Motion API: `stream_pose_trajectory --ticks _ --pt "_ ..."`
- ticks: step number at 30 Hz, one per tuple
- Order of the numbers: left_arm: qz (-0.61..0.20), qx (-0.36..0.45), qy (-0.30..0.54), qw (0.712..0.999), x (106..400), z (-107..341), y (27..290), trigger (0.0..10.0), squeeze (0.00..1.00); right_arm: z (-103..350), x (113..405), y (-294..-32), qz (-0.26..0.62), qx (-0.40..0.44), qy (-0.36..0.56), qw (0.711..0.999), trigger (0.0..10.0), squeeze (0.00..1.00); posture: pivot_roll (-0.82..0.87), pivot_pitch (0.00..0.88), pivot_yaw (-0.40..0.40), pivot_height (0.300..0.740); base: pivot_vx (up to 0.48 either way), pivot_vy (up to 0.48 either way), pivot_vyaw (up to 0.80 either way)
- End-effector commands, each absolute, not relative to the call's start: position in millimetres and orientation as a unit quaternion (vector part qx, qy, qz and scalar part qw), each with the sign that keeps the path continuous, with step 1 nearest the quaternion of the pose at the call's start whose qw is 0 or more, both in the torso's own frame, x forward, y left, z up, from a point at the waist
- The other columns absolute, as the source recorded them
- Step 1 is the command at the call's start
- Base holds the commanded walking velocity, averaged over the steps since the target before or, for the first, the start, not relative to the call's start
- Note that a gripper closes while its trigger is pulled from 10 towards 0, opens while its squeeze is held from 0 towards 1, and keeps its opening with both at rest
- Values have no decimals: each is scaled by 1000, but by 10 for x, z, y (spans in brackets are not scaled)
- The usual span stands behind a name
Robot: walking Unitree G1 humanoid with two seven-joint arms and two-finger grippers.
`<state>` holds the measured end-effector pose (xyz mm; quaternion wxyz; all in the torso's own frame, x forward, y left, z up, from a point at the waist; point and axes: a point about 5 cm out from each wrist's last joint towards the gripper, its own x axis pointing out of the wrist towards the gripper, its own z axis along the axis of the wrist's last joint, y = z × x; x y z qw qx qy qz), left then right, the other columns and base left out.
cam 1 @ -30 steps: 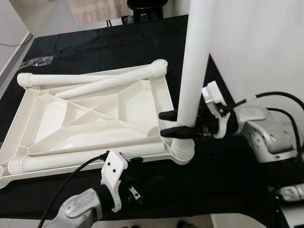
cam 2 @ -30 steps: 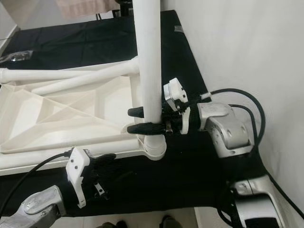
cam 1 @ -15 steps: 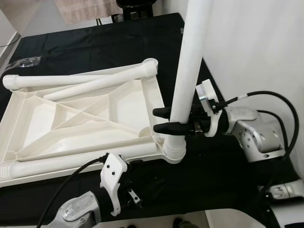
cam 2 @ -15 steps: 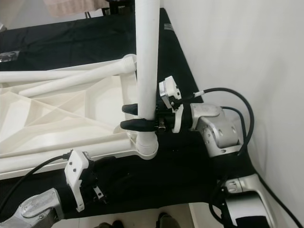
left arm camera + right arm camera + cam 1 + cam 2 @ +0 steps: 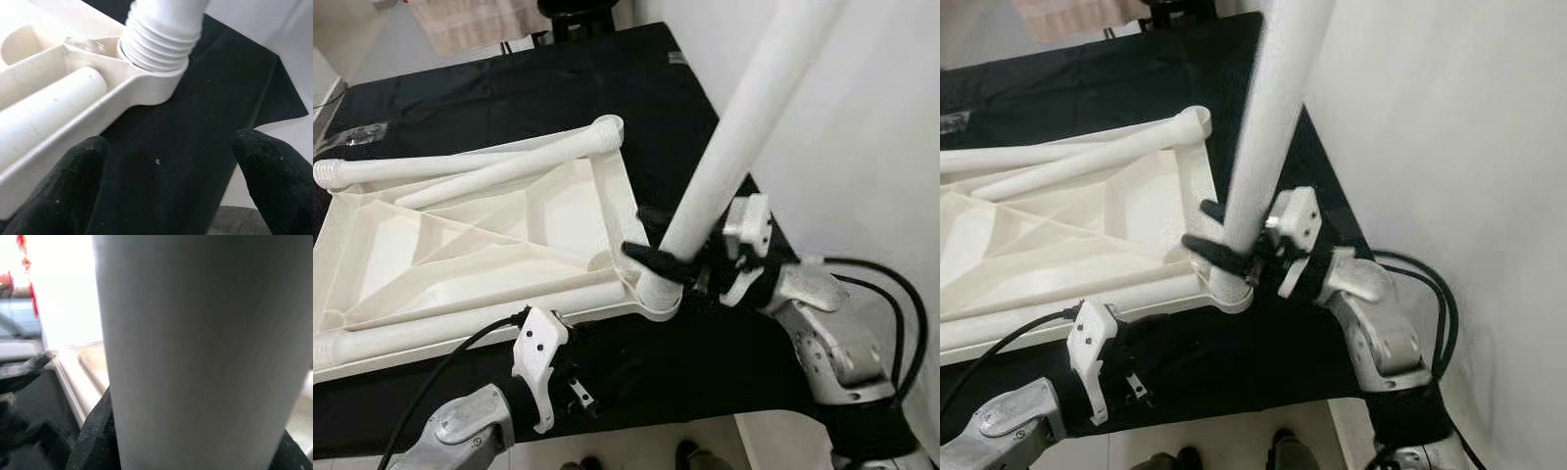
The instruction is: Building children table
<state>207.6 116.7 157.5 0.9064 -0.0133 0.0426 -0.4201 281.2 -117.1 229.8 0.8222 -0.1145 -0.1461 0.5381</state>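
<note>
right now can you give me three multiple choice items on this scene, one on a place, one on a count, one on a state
1. Where does the foot of the table leg sit?
A. in the near right corner socket of the tabletop
B. flat on the black cloth
C. in the far left corner socket

2. How many loose white tubes lie inside the upturned tabletop?
A. none
B. three
C. five

3. How does the leg stand in the right hand?
A. upright
B. tilted, its top toward the robot's right
C. lying flat

Answers: 1 A, the threaded end meets the corner socket nearest the right arm. 2 B, two tubes lie toward the far side and one tube along the near side. 3 B, the leg slants away from the tabletop while the black fingers clamp it just above the socket.
</note>
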Motion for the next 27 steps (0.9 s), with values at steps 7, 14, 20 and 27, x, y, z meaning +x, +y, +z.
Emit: stream_pose_trajectory --ticks 7,14,20,27 --pt "-415 5 48 908 2112 1555 1230 10000 0 1896 2826 -1065 559 -159 -43 813 10000 0 -26 302 81 740 0 0 0" --pt "-407 7 48 912 2086 1550 1248 10000 0 2072 2861 -1085 625 -172 -3 762 10000 0 -18 310 69 740 0 0 0" --pt "-404 7 48 914 2091 1552 1259 10000 0 2151 2931 -1119 631 -158 7 759 10000 0 -17 313 62 740 0 0 0" --pt "-390 13 46 919 2098 1568 1321 10000 0 2167 3217 -1124 577 -88 36 811 10000 0 -7 311 57 740 0 0 0"
